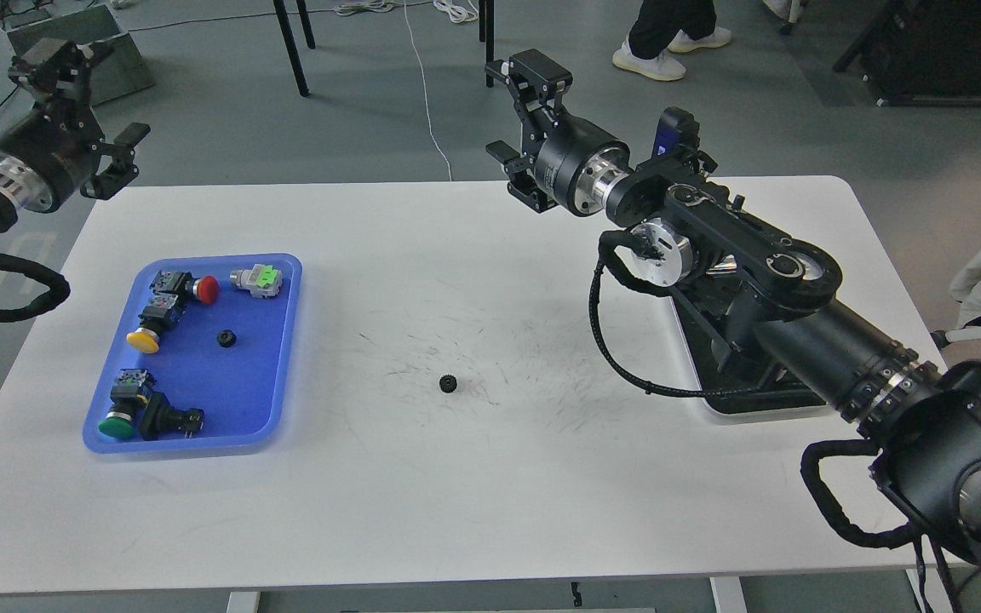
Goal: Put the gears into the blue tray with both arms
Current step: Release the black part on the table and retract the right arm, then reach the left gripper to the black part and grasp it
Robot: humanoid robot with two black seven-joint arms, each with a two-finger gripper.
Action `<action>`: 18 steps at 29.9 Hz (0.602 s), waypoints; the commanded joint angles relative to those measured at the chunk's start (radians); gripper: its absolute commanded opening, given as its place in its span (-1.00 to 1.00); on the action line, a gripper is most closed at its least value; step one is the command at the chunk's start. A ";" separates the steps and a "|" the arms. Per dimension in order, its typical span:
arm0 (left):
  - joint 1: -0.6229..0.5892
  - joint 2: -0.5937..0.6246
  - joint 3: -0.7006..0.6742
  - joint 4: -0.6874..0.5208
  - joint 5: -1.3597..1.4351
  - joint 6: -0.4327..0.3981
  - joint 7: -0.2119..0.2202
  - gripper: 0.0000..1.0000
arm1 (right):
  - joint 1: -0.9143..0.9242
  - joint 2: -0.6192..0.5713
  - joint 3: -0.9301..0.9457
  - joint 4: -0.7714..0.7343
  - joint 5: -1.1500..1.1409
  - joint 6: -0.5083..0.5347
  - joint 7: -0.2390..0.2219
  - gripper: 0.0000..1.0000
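While one gear (226,339) sits in the blue tray (269,400), another gear (448,384) lies well below the right hand (514,128).

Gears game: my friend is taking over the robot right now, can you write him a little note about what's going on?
Left gripper: open, empty, raised past the table's far left corner.
Right gripper: open, empty, raised over the table's far edge, near the middle.
Blue tray: on the left of the white table, holding red, yellow and green push-button switches and one more green-marked switch.
Done: one gear lies in the tray, in its middle.
Left: one gear lies on the bare table, right of the tray. Nothing touches it. It needs picking up and placing in the tray.
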 commanded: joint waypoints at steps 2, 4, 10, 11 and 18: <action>0.020 0.217 0.015 -0.352 0.150 0.038 0.008 0.96 | -0.189 -0.062 0.226 0.135 0.063 0.028 0.000 0.89; 0.028 0.310 0.024 -0.506 0.239 0.055 0.009 0.96 | -0.280 -0.085 0.328 0.182 0.106 0.048 0.000 0.89; 0.034 0.475 0.105 -0.865 0.508 0.141 0.008 0.96 | -0.490 -0.151 0.540 0.316 0.252 0.075 0.000 0.91; 0.034 0.483 0.118 -0.908 0.575 0.158 0.008 0.96 | -0.519 -0.155 0.564 0.330 0.266 0.075 0.000 0.91; 0.044 0.385 0.197 -1.043 1.101 0.278 0.011 0.96 | -0.622 -0.163 0.638 0.330 0.300 0.083 0.001 0.93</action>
